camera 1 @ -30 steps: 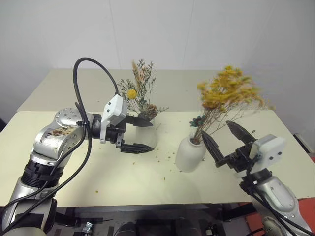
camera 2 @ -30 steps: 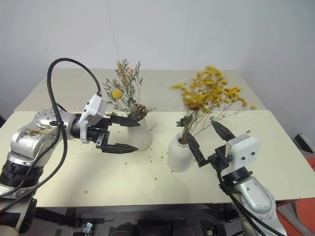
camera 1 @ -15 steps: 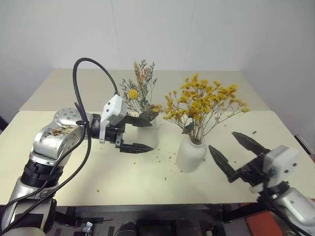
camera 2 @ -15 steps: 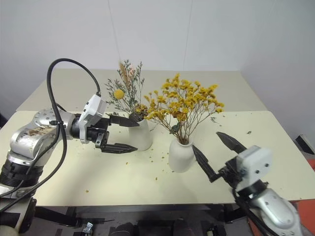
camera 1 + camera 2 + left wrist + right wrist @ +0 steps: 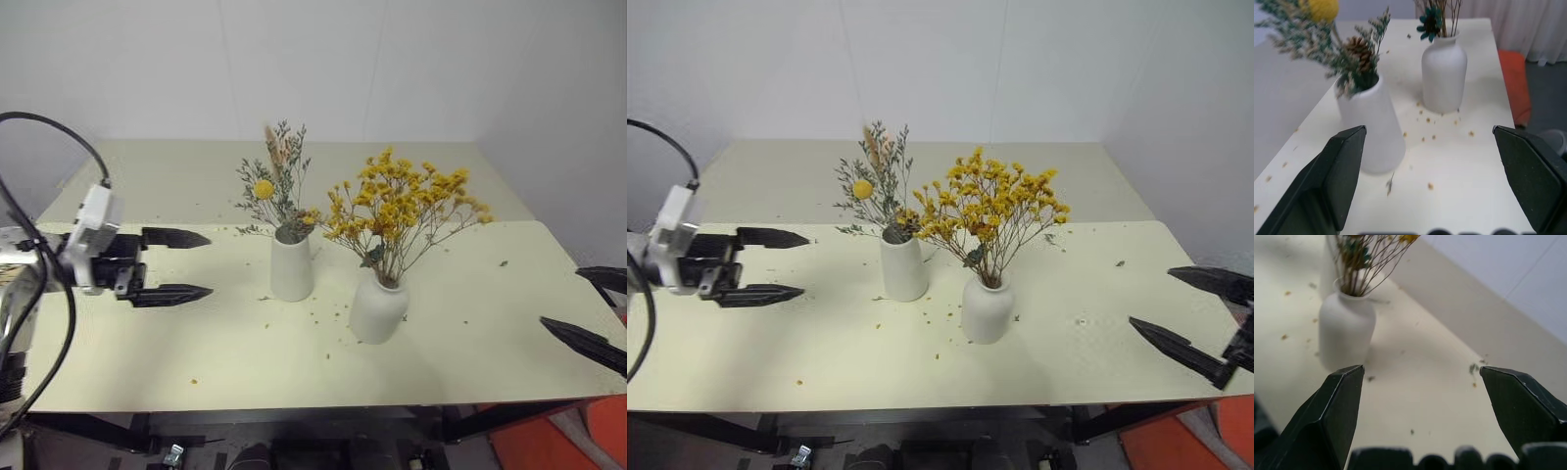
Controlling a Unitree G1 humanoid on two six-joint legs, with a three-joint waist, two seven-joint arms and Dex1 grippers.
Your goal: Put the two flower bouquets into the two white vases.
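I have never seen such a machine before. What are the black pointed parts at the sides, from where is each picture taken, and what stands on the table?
The black pointed parts are the fingers of a humanoid robot's two grippers, its "hands". Two pictures come from a stereo camera on the robot's head, looking down over the table. There the left gripper is at the left side and the right gripper at the right side. Both are open and hold nothing.

The other two pictures come from a camera on each wrist, looking out between that gripper's own two fingers.

On the table stand two white vases. The tall tapered vase holds a sparse grey-green bouquet with a yellow ball flower. The shorter rounded vase holds a bushy yellow bouquet. Small crumbs of dried flowers lie around them.
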